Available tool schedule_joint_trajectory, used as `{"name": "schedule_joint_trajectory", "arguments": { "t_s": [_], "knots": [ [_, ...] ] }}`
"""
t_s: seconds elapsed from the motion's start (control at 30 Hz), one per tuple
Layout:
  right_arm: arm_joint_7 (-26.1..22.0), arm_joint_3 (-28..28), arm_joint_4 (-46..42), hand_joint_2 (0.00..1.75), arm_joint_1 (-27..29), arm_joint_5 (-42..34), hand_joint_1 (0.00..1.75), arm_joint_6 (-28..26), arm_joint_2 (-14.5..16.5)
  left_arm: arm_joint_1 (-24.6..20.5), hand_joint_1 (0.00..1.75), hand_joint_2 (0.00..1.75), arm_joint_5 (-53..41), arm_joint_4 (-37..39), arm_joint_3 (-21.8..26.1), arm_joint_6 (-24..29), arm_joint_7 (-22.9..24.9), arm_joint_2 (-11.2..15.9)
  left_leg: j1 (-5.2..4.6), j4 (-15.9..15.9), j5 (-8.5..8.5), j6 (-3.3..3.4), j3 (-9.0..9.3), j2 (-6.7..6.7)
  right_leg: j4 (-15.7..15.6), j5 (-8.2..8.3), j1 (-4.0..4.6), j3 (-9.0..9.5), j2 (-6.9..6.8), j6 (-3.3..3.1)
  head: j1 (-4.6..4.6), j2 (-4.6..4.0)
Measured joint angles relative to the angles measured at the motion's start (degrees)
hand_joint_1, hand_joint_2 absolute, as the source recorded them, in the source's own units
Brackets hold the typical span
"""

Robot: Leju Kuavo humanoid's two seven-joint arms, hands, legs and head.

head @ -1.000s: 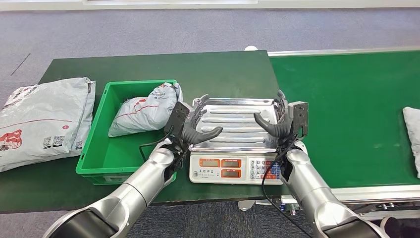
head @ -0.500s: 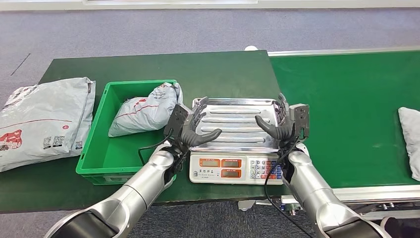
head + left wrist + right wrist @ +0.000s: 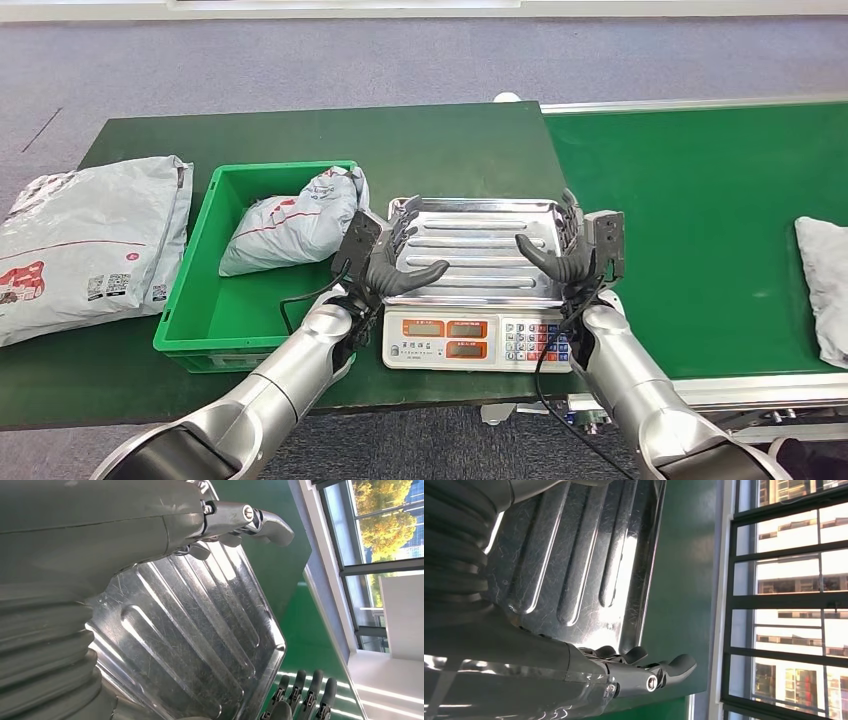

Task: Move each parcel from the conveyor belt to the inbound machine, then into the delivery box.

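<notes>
Parcels are split three ways from where I sit. One grey parcel (image 3: 290, 228) already lies in the green delivery box (image 3: 190, 300), so that one is done. Next parcel (image 3: 822, 288) sits on the conveyor belt (image 3: 700, 200) at the far right, well apart from both arms. Scale tray (image 3: 480, 245) of the inbound machine (image 3: 470, 338) is bare. My left robot hand (image 3: 385, 255) and right robot hand (image 3: 575, 245) hover at the tray's two sides, fingers spread, holding nothing. A large grey bag (image 3: 90, 245) rests on the surface left of the box; I can't tell whether it counts.
</notes>
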Motion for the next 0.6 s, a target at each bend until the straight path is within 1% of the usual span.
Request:
{"name": "schedule_joint_trajectory", "arguments": {
  "t_s": [0.6],
  "knots": [
    [0.02, 0.31, 0.11, 1.75, -0.27, -0.03, 0.0, 0.0, -0.11, 0.59, 0.0, 1.75, -0.08, -0.02, 0.07, 0.02, -0.03, 0.0, 0.0, 0.0, 0.0, 0.0, -0.01, 0.0, 0.0, 0.0, 0.0, 0.0, 0.0, 0.0, 0.0, 0.0]
  ]
}}
